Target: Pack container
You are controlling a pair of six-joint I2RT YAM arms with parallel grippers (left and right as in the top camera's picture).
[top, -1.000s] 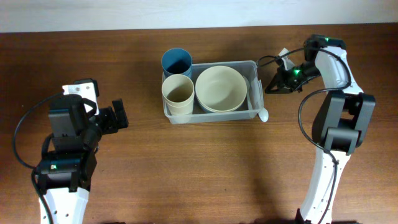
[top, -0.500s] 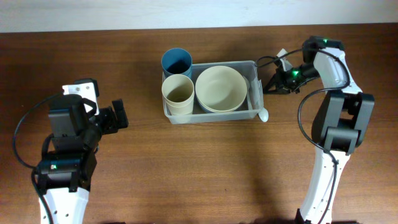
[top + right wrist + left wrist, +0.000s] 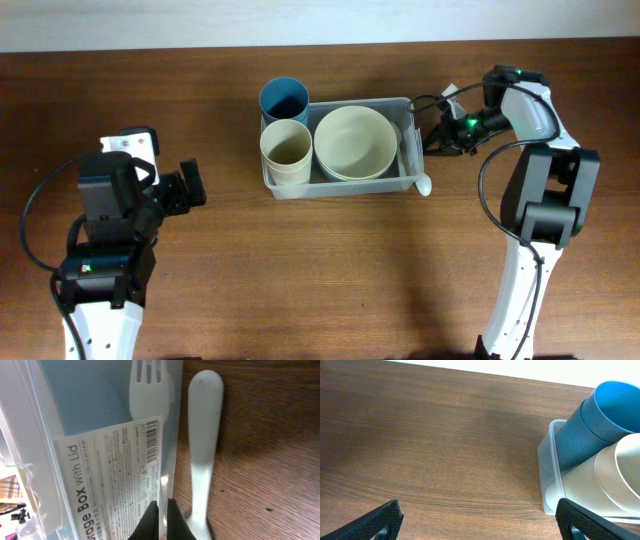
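The container [image 3: 338, 189], a clear plastic bin, holds a cream bowl [image 3: 353, 141] and a cream cup [image 3: 286, 148]. A blue cup [image 3: 284, 98] stands at its far left corner. My right gripper [image 3: 430, 142] is shut, its tips against the container's right wall [image 3: 105, 485], which carries a paper label. A white spoon [image 3: 202, 455] lies on the table just right of that wall, beside my gripper [image 3: 163, 506]. A white fork [image 3: 147, 382] shows through the wall. My left gripper [image 3: 194, 184] is open and empty, well left of the container [image 3: 549, 460].
The spoon's bowl [image 3: 424, 184] lies at the container's front right corner. The blue cup [image 3: 592, 420] also shows in the left wrist view. Bare brown table [image 3: 330, 270] lies in front of the container and around my left gripper [image 3: 480, 525].
My right gripper has moved left, from a little off the container to its right wall. The left arm has not moved.
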